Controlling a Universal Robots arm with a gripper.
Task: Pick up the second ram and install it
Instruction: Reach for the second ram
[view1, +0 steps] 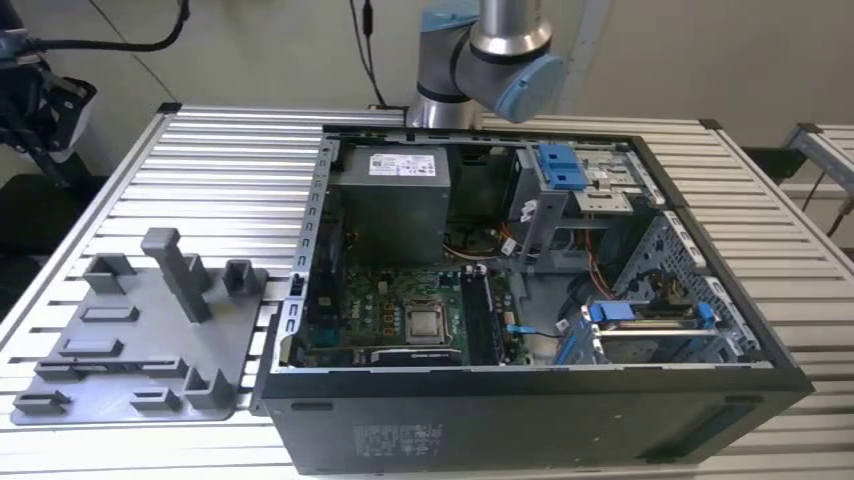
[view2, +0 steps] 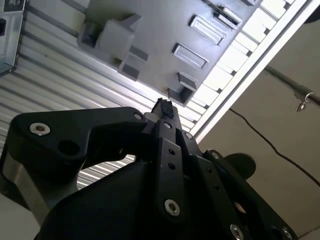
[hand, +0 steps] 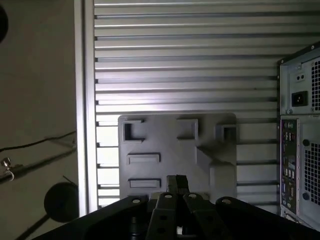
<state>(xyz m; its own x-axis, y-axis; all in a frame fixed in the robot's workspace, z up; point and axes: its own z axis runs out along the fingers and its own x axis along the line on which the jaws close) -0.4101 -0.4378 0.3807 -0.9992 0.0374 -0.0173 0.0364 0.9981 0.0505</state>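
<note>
The gripper (view2: 164, 106) (hand: 176, 181) hangs over the grey fixture tray (hand: 175, 145) in both wrist views. Its fingers are drawn tight together, w/ nothing visible betw. them. The tray lies on the slotted alu table (view1: 227, 160), just beside the open PC case (view1: 534, 425), at the exterior view's left. The second ram (view1: 477, 315) is a dark stick standing on edge in the tray's holders, near the tray's front left in the exterior view.
</note>
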